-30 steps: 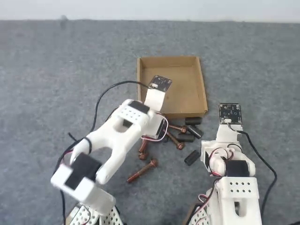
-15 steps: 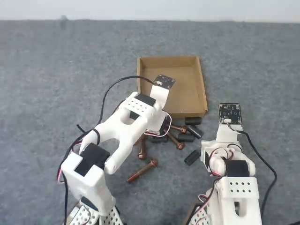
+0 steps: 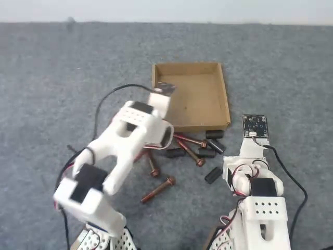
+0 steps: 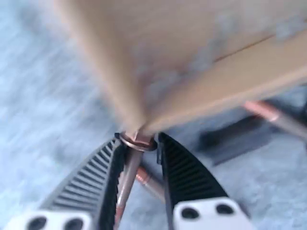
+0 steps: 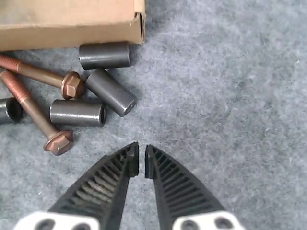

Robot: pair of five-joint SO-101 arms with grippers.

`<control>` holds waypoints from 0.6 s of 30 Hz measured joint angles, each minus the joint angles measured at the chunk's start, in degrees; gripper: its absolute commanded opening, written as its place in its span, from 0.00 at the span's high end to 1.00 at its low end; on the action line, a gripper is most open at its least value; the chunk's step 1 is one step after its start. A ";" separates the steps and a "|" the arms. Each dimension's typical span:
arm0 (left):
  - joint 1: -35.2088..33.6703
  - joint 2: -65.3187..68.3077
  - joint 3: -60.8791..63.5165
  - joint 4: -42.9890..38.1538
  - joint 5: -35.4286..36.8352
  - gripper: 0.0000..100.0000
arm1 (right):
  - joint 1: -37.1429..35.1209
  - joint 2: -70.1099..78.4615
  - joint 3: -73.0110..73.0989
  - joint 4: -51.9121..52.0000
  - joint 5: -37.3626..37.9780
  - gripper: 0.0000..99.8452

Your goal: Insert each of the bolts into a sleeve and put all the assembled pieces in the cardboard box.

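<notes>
My left gripper [image 4: 139, 139] is shut on a copper bolt [image 4: 125, 177], whose head sits between the fingertips right at a corner of the cardboard box [image 4: 201, 72]. In the high view the left arm [image 3: 132, 135] stands over the box's [image 3: 225, 99] near left corner. Loose bolts [image 3: 156, 190] and dark sleeves [image 3: 175, 153] lie on the carpet in front of the box. My right gripper [image 5: 141, 160] is shut on nothing and hovers over bare carpet, close to four sleeves [image 5: 77, 113] and two bolts [image 5: 36, 115].
Grey carpet covers the whole table. One sleeve [image 3: 212, 175] lies apart, close to the right arm [image 3: 255, 172]. Open carpet stretches to the left and right of the box. The left arm's black cable [image 3: 104, 104] loops out to its left.
The left arm has swung left towards the box's near left corner, uncovering a sleeve and bolts it had hidden. The right arm has kept still.
</notes>
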 measured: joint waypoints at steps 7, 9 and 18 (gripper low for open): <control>-4.92 -15.91 11.25 -2.55 0.00 0.98 | 0.00 0.00 0.00 0.00 2.29 0.98; -7.47 -17.05 11.34 -2.64 0.00 0.98 | 0.00 0.00 0.00 0.00 2.46 0.98; -18.02 -13.19 11.52 -12.13 4.92 0.99 | 0.00 0.00 0.00 0.00 2.64 0.98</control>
